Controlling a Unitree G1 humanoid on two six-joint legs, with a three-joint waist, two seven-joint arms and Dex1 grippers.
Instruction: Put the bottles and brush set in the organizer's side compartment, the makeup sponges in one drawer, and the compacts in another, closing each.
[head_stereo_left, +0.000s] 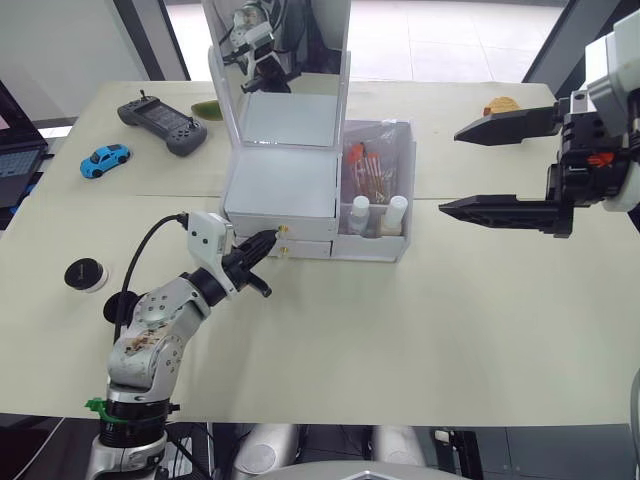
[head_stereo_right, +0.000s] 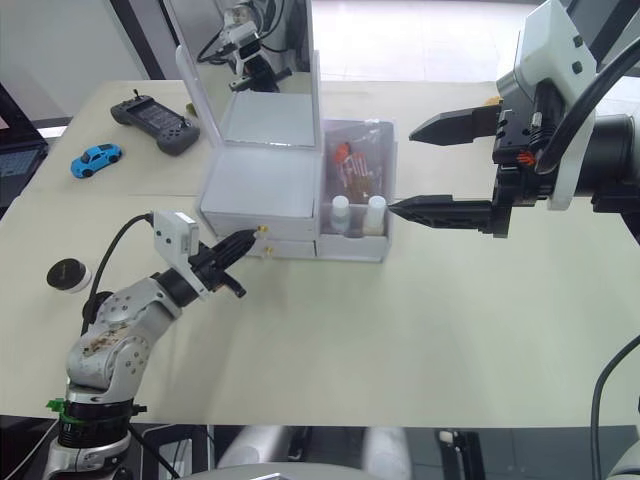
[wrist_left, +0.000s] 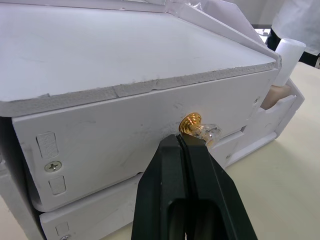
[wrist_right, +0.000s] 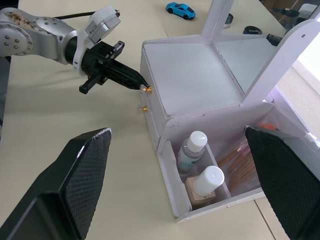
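Pale beige desk (head_stereo_left: 420, 330) carries the white plastic organizer (head_stereo_left: 285, 190) with its upright mirror lid near the middle. Its translucent side compartment (head_stereo_left: 405, 205) holds the flat clear pouch of orange-handled brushes (head_stereo_left: 368, 170) at the back and two white-capped bottles at the front, the short clear one (head_stereo_left: 359, 215) just beside the taller peach-beige one (head_stereo_left: 395, 216). Both front drawers look closed. The left gripper (head_stereo_left: 268, 243) has its black fingers together, with the tips at the gold knob (wrist_left: 191, 123) of the upper drawer; whether they pinch it I cannot tell. The right gripper (head_stereo_left: 495, 168) hangs above the desk to the right of the side compartment, its fingers wide apart and empty. At the desk's left side lie a black handheld controller (head_stereo_left: 163, 122), a small blue toy car (head_stereo_left: 105, 159) and two round black-topped compacts (head_stereo_left: 85, 274).
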